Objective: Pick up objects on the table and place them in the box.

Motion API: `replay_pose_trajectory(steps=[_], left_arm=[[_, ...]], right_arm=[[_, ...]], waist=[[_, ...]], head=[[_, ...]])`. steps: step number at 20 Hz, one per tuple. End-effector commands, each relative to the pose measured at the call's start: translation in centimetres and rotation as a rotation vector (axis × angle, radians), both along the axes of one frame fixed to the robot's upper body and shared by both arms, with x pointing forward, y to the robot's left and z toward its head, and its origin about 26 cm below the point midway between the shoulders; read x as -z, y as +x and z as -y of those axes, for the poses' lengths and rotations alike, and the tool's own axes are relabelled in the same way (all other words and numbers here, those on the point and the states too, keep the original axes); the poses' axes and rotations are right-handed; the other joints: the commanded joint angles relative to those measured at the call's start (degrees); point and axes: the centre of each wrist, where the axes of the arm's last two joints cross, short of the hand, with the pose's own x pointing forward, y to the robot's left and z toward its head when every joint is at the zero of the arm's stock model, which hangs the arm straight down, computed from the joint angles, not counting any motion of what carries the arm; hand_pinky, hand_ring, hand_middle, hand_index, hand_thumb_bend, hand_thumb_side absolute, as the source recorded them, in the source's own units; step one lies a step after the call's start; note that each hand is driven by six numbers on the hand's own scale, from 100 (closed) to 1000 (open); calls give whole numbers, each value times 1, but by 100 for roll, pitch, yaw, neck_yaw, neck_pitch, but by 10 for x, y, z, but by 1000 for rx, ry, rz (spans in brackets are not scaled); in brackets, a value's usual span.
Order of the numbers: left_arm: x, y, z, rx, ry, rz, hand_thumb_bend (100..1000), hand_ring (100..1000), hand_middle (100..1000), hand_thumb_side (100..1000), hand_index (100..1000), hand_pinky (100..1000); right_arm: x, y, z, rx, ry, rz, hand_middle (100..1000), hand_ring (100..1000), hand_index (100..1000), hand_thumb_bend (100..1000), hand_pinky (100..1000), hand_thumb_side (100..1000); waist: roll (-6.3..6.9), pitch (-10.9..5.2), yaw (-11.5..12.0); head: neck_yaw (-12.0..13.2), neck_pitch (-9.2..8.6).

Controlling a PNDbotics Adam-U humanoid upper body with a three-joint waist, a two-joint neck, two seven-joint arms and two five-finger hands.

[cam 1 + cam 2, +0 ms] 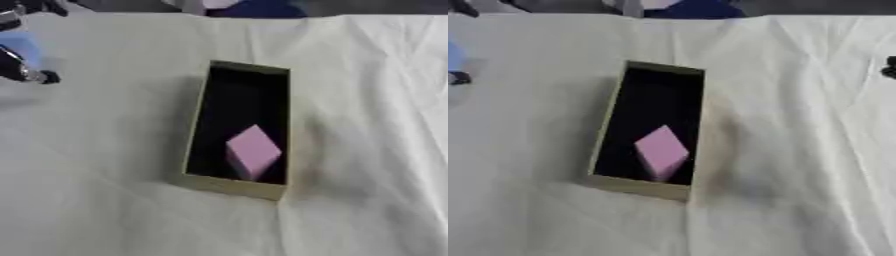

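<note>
In the left eye view the left hand (26,55), at the upper left edge, is open about a pale blue object (19,46), not gripping it, well apart from the box (229,187) where a pink block (254,150) lies, so it should grip, carry across and release low inside; in the right eye view the right hand (890,67) barely shows, and I cannot tell its fingers.

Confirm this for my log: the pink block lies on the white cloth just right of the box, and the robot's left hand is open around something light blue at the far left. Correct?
Not quite. The pink block lies inside the box, at its near end, not on the white cloth, as the left eye view shows. The rest stands: the left robot hand is at the far left, open around something light blue.
</note>
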Motion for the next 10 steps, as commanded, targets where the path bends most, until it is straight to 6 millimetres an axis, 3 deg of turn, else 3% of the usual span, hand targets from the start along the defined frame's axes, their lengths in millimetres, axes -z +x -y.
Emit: replay_pose_trajectory(steps=[1, 10], left_arm=[[-19, -2, -25, -80, 5, 42, 613, 894, 888, 120, 931, 857], [-22, 5, -53, -181, -29, 56, 577, 898, 897, 100, 937, 861]], right_arm=[[-10, 0, 1, -4, -36, 31, 621, 807, 838, 100, 830, 842], [-12, 1, -1, -13, -57, 39, 620, 808, 838, 100, 830, 846]], waist=[[18, -64, -24], [69, 64, -119]], head=[[91, -138], [207, -287]])
